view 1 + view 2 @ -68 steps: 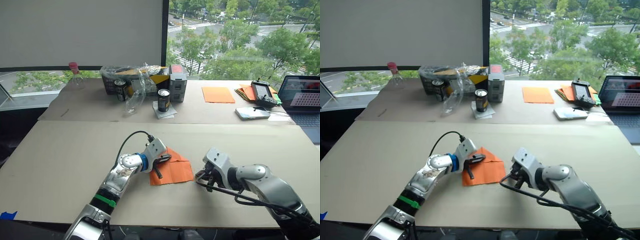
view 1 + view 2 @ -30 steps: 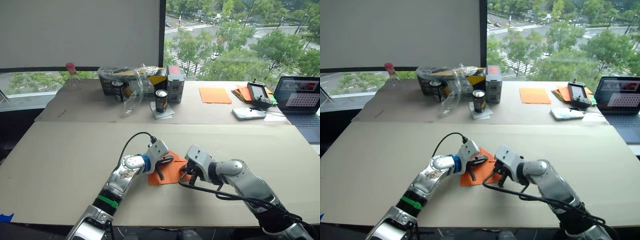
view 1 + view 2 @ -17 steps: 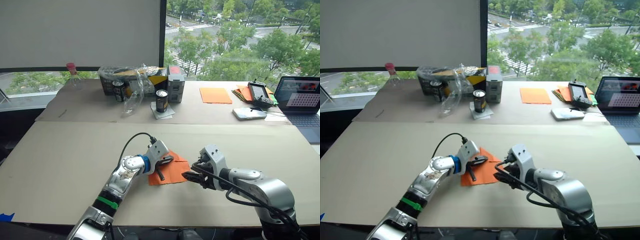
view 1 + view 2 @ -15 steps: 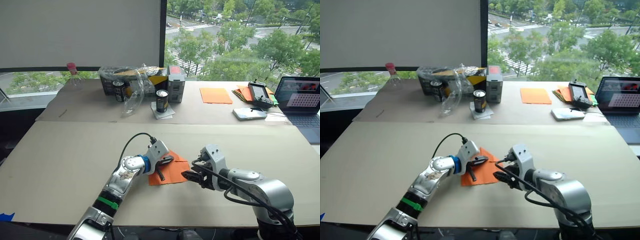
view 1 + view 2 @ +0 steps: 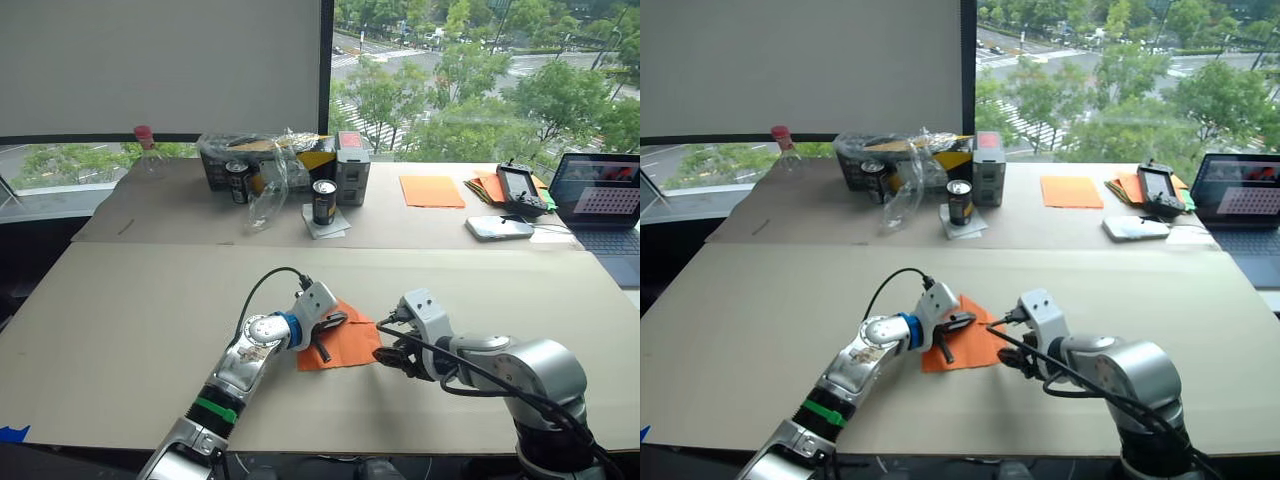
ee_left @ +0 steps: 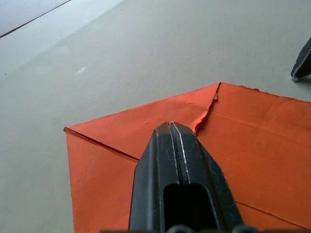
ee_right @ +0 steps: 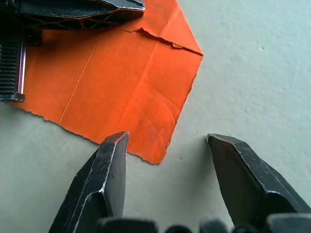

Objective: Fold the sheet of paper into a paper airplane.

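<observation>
The sheet of paper is bright orange and creased, and lies flat on the near table with its far corners folded in to a point. My left gripper is shut, its tips pressing down on the sheet of paper near the torn seam of the folds. My right gripper is open and low over the table. Its two fingers straddle the near right corner of the sheet of paper without touching it. In the left eye view the right gripper sits just right of the paper.
The far table holds a bottle, two cans, a crumpled plastic bag, a grey box, a smooth orange sheet, a stack of sheets, a controller and a laptop.
My right gripper has drawn back from over the paper to its right corner and has opened. The left gripper stays pressed on the sheet.
</observation>
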Tool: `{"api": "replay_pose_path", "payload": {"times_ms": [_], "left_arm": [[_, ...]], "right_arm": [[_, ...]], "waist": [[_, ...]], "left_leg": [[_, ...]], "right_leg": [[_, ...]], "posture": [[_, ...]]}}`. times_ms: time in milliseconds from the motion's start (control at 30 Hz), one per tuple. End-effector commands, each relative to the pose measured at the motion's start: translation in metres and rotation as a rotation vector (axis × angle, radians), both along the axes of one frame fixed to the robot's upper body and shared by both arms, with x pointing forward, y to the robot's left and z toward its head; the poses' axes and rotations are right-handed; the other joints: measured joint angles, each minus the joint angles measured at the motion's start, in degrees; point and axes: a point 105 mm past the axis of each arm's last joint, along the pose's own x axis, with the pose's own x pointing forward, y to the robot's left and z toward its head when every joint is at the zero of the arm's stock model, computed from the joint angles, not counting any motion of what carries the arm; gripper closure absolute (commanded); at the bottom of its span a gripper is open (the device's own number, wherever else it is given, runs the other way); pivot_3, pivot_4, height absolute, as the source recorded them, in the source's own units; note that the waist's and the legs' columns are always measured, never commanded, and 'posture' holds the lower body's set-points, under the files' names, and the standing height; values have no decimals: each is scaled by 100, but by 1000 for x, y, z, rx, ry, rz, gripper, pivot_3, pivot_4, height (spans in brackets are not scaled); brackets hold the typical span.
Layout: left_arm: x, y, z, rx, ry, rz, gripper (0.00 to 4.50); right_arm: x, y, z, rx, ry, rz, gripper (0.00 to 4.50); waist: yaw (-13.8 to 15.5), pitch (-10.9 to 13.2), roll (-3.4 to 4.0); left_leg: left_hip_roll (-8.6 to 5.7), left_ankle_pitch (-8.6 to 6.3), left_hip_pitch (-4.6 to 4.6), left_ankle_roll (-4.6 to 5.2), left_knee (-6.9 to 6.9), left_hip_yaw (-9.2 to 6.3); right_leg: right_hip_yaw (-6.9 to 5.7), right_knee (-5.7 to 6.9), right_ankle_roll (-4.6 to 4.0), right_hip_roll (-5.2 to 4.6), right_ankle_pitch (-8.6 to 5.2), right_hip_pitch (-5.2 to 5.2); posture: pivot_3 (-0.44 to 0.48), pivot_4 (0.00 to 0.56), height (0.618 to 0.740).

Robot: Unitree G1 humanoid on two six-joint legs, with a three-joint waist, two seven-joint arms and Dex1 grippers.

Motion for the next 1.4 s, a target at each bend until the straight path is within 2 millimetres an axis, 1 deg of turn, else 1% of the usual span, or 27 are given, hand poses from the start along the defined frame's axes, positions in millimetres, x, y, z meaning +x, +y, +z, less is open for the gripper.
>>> {"api": "replay_pose_path", "payload": {"times_ms": [33,133,867,1000,1133,1200,1333,1400], "left_arm": [[-7,7,-25,58,83,16,4500],[-6,7,-25,62,81,15,4500],[-5,8,-24,72,73,15,4500],[-5,8,-24,74,73,12,4500],[-5,7,-25,76,72,6,4500],[-5,7,-25,76,72,4,4500],[-5,5,-25,77,74,-3,4500],[-5,5,-25,77,74,-7,4500]], "right_arm": [[-6,11,-4,32,33,41,1625],[-8,17,-4,62,48,57,1625],[-8,29,-1,150,76,49,1625],[-8,26,1,138,69,49,1625],[-8,14,12,117,43,65,1625],[-11,11,16,164,61,75,1625],[-21,9,8,402,195,20,1625],[-28,13,4,513,261,3,1625]], "waist": [[-5,0,0],[-11,0,0],[-17,0,0],[-16,0,0],[-7,1,0],[-8,1,0],[0,2,-1],[-1,2,0]], "left_leg": [[0,0,0,0,0,0],[1,0,0,0,0,0],[2,0,-2,0,-1,-1],[2,0,-2,0,-1,-1],[1,0,-6,1,-1,0],[1,-1,-11,1,-1,0],[3,-3,-12,5,-4,-1],[2,-3,-16,5,-5,-1]], "right_leg": [[0,0,0,0,0,0],[0,0,1,1,0,0],[0,-3,2,1,-2,-1],[0,-4,3,1,-2,-1],[0,-7,3,0,-2,-2],[0,-12,3,0,-2,-4],[-1,-14,3,2,-2,-3],[0,-15,2,1,-2,-4]], "posture": [[0,150,732],[0,150,732],[0,150,732],[0,150,732],[0,150,732],[0,150,732],[0,150,732],[0,150,732]]}}
